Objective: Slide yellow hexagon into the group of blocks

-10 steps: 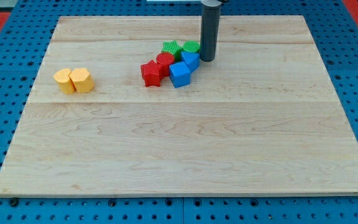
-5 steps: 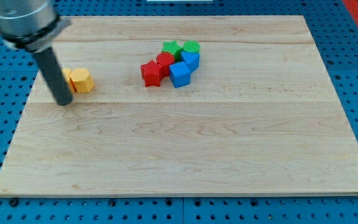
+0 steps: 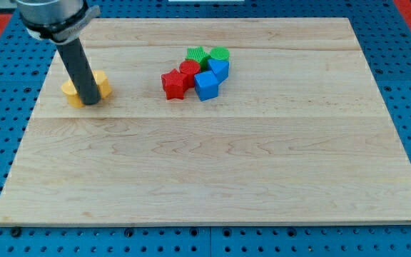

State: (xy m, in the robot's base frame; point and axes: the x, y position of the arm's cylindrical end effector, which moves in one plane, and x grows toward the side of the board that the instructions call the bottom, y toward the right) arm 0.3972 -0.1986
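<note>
Two yellow blocks lie at the board's left. The rod covers most of them: one yellow block (image 3: 70, 91) shows at its left, the yellow hexagon (image 3: 103, 84) at its right. My tip (image 3: 91, 102) rests at their lower edge, between the two. The group sits near centre-top: a red star (image 3: 173, 83), a red cylinder (image 3: 189, 69), a green star (image 3: 197, 55), a green cylinder (image 3: 220, 54), a blue cube (image 3: 206, 85) and a smaller blue block (image 3: 219, 69).
The wooden board (image 3: 212, 171) lies on a blue pegboard table. The robot's grey wrist (image 3: 52, 16) hangs over the board's top-left corner.
The rod crossed from beside the group to the board's left, then moved right and up, now in front of the yellow blocks. The blocks have barely moved.
</note>
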